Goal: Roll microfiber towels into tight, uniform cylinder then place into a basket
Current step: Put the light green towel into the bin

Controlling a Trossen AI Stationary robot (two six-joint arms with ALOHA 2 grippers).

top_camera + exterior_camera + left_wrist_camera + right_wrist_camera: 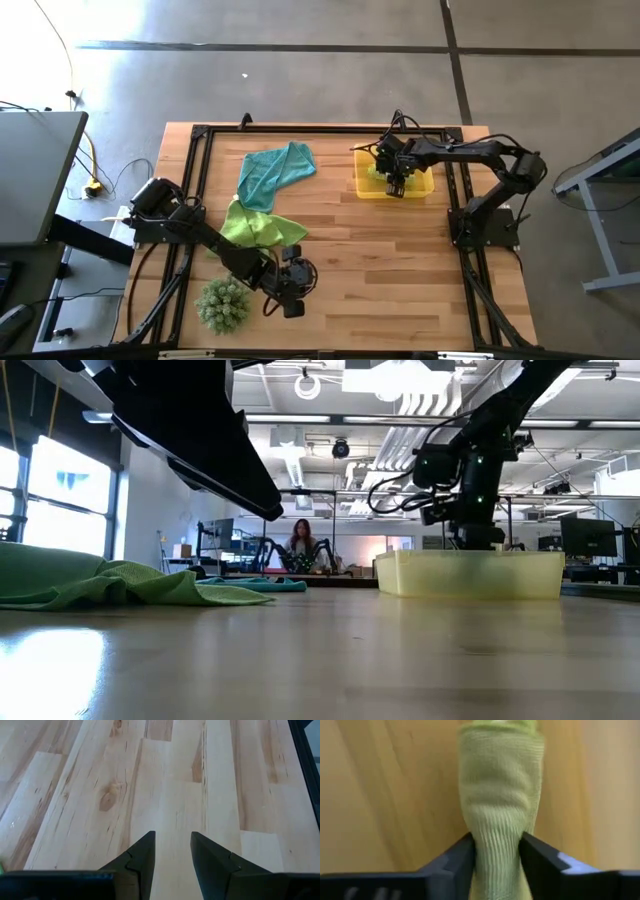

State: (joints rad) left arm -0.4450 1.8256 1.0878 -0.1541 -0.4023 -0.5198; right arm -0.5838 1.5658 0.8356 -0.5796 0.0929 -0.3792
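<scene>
A lime-green microfiber towel, rolled into a cylinder [500, 785], lies inside the translucent yellow basket [425, 190] at the table's far right. My right gripper [395, 183] reaches down into the basket and is opening around the roll. A second lime-green towel [255, 228] lies crumpled on the table left of centre. A teal towel [275, 172] lies spread behind it. My left gripper [172, 855] hovers open over bare wood near the front edge, right of the green towel. My right gripper has the rolled towel between its two fingers [457, 857], at the roll's end nearest the wrist [497, 845]. The fingers come from above, pointing steeply down, and lie across the roll. The cloth is dented narrower where they meet it. The rest of the roll stretches away over the basket's floor.
A spiky green ball-shaped plant [222, 303] sits at the front left, close to my left arm. A black frame [200, 135] borders the wooden table. In the low view the basket [470, 575] stands at the right and a person sits far behind the table.
</scene>
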